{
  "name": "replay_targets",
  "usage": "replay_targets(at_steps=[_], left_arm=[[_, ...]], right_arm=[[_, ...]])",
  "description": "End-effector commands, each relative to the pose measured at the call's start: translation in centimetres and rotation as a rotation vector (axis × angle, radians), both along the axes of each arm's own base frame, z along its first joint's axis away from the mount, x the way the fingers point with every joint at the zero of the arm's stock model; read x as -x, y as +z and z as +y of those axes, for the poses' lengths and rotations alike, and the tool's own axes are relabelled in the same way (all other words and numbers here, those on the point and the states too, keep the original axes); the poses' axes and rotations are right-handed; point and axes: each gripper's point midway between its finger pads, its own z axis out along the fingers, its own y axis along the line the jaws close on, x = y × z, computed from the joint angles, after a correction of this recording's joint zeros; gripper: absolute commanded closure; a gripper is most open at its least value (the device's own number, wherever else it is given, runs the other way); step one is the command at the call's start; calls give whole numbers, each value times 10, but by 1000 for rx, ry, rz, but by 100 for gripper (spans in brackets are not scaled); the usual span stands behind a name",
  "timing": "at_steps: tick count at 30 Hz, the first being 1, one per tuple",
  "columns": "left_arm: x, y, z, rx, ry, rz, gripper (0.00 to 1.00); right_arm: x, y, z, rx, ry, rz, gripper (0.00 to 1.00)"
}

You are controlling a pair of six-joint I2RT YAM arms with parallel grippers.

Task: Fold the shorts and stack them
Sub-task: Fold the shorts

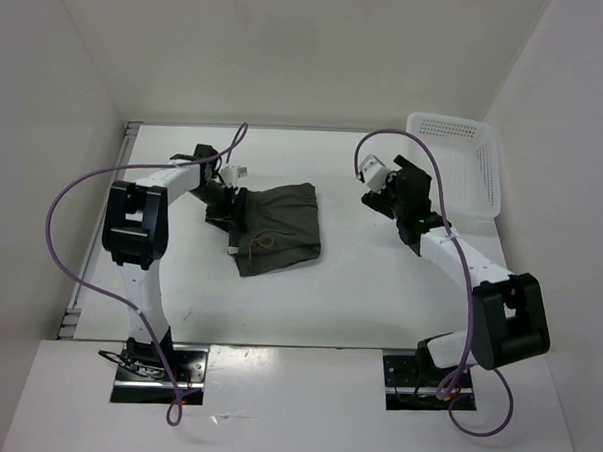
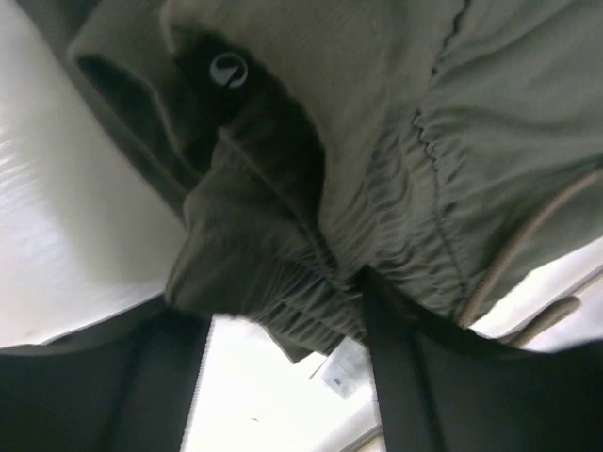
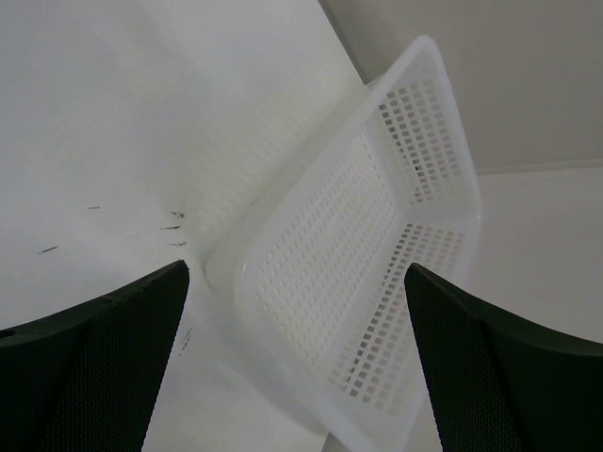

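Left pincer [image 1: 225, 207] grips one pair of shorts [image 1: 283, 225].

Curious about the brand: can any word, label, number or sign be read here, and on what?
No text here can be read.
Round emblem on the shorts: a pale curved mark, no letters.
Small white tag by the waistband: print too blurred to read.
White basket: nothing printed that I can see.

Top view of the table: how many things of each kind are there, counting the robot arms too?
robot arms: 2
olive-green shorts: 1
white basket: 1
Total: 4
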Motion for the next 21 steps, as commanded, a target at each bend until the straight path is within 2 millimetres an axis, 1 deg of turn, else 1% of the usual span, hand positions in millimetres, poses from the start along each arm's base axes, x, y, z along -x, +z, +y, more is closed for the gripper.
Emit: replay_targets(at_steps=[1, 2, 3, 4, 6, 7, 8, 9, 11, 13, 14, 15, 16, 17, 18, 19, 21], left_arm=[[-4, -9, -6, 33, -12, 42, 34], [-8, -6, -7, 43, -13, 31, 36], [-11, -8, -8, 43, -13, 32, 36], [-11, -9, -10, 54, -15, 42, 36], [-24, -3, -11, 57, -16, 10, 36], [-28, -3, -13, 66, -18, 8, 36], [-33, 1, -13, 68, -19, -9, 36], [-41, 4, -14, 69, -19, -28, 36], [-48, 3, -15, 70, -19, -36, 36], [-55, 7, -15, 71, -20, -51, 35], [-55, 7, -15, 71, -20, -52, 35], [-55, 7, -15, 71, -20, -52, 34], [-55, 7, -15, 71, -20, -52, 34], [-55, 7, -15, 71, -20, -52, 32], [-55, 7, -15, 71, -20, -52, 32], [-55, 7, -15, 71, -20, -52, 32], [-55, 7, -15, 71, -20, -52, 32]], right_arm=[[-14, 11, -1, 34, -15, -99, 0], [-14, 5, -1, 48, -10, -91, 0], [-16, 4, -1, 48, -10, -92, 0], [-17, -4, -1, 63, -6, -75, 0], [-21, -4, -1, 83, -7, -88, 0], [-23, -9, -4, 112, -13, -81, 0], [-25, -10, -4, 122, -9, -83, 0], [-27, -12, -9, 133, -17, -81, 0], [-31, -20, -15, 174, -25, -59, 0], [-35, -19, -25, 180, -45, -70, 0], [-38, -20, -34, 210, -52, -64, 0], [-40, -21, -34, 222, -47, -65, 0], [-40, -21, -40, 233, -57, -64, 0], [-41, -25, -44, 235, -65, -54, 0], [-41, -24, -51, 244, -75, -52, 1], [-41, -24, -51, 244, -75, -52, 1], [-42, -22, -60, 254, -92, -60, 2]])
